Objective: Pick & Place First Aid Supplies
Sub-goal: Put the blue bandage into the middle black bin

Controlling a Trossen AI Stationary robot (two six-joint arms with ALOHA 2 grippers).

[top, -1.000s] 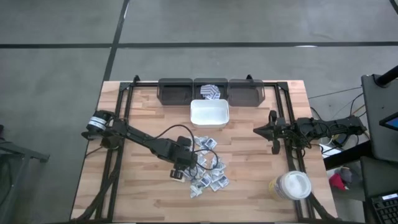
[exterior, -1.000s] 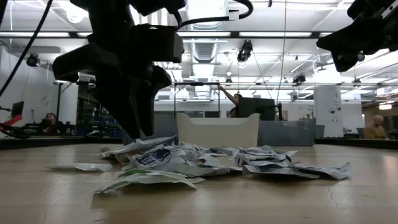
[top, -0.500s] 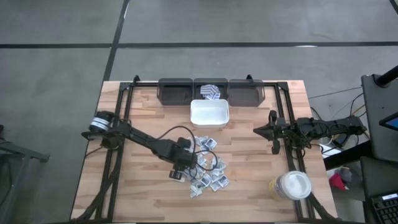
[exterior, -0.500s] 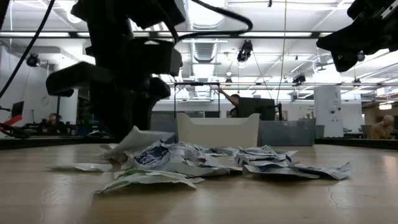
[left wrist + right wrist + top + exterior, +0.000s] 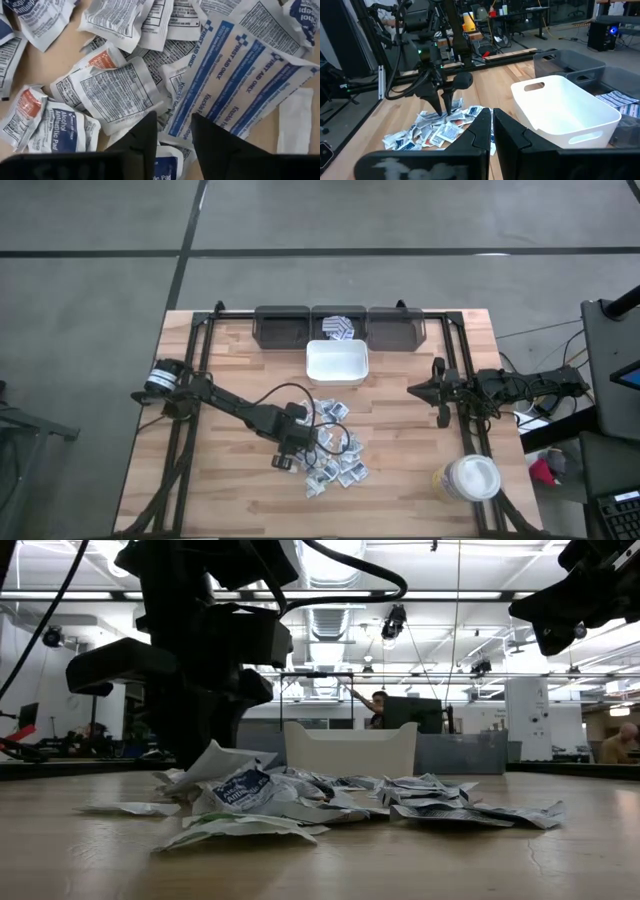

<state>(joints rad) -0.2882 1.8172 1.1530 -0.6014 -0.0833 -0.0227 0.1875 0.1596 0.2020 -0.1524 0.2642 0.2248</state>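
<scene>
Left end effector (image 5: 172,137), fingers apart with a narrow gap, pressed into the heap of first aid supplies (image 5: 335,452) at tabletop (image 5: 400,500) centre. Legible sachet print: "FIRST AID ONLY" on a long blue-striped sachet (image 5: 240,75) at 1 o'clock of the fingers; "Alcohol Antiseptic Pad" (image 5: 60,132) at 9 o'clock. Right end effector (image 5: 437,392), fingers together, hangs well apart at 3 o'clock of the heap.

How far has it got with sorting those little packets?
A few packets already lie in the middle dark bin. The left gripper is down in the pile of packets, closing on one. Most remain on the table; the white tub looks empty.
</scene>
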